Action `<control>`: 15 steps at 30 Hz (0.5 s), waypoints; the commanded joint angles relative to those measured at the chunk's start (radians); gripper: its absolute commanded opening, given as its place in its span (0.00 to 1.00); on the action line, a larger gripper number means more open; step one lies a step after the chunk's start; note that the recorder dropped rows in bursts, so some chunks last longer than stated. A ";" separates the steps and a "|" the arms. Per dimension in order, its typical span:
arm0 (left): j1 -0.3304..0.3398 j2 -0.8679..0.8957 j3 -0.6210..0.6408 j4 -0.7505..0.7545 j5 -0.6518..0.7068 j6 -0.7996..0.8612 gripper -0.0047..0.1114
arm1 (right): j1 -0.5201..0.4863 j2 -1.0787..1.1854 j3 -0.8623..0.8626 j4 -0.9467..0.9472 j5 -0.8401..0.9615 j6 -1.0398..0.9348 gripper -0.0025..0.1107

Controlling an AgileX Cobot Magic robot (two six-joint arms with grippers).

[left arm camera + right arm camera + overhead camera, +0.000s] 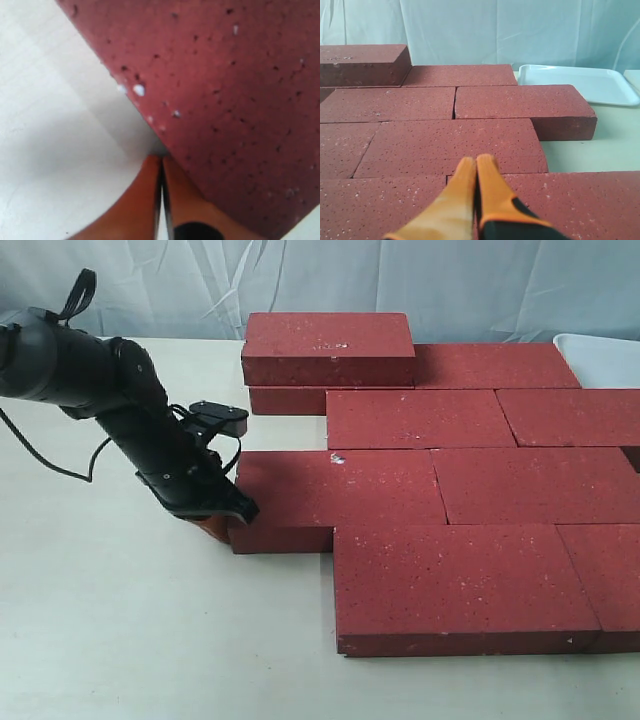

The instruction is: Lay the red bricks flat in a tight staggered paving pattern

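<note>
- Dark-red, white-speckled rectangular paving bricks (440,490): lying flat in four staggered rows on the pale table (120,640); one extra brick (328,345) stacked on the far-left corner.
- Left gripper (215,528): orange fingers pressed together, empty, tips against the left end of a third-row brick.
- Right gripper (476,167): pressed together, empty, over the bricks; white plastic tray (580,82) beyond.

Exterior view: bright, even, diffuse light, no glare. Thin soft shadow at 5 o'clock under the red bricks (430,490) on the table (150,640). Left wrist view blurry overall, left gripper (161,167) out of focus. Right wrist view sharp, right gripper (476,162) slightly soft.
</note>
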 commanded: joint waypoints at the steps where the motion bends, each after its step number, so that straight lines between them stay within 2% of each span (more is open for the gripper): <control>1: -0.028 0.003 0.000 0.017 -0.006 -0.073 0.34 | -0.006 -0.008 0.001 0.000 -0.008 0.000 0.01; 2: -0.028 0.003 0.000 0.034 -0.004 -0.088 0.43 | -0.006 -0.008 0.001 0.000 -0.008 0.000 0.01; 3: -0.028 0.001 0.000 0.058 0.018 -0.104 0.57 | -0.006 -0.008 0.001 0.000 -0.008 0.000 0.01; 4: -0.026 -0.010 0.000 0.070 0.045 -0.109 0.65 | -0.006 -0.008 0.001 0.000 -0.008 0.000 0.01; 8: -0.017 -0.059 0.000 0.114 0.097 -0.137 0.65 | -0.006 -0.008 0.001 0.000 -0.008 0.000 0.01; 13: 0.035 -0.117 -0.016 0.500 0.079 -0.403 0.65 | -0.006 -0.008 0.001 0.000 -0.008 0.000 0.01; 15: 0.051 -0.117 -0.016 0.565 0.086 -0.451 0.61 | -0.006 -0.008 0.001 0.000 -0.008 0.000 0.01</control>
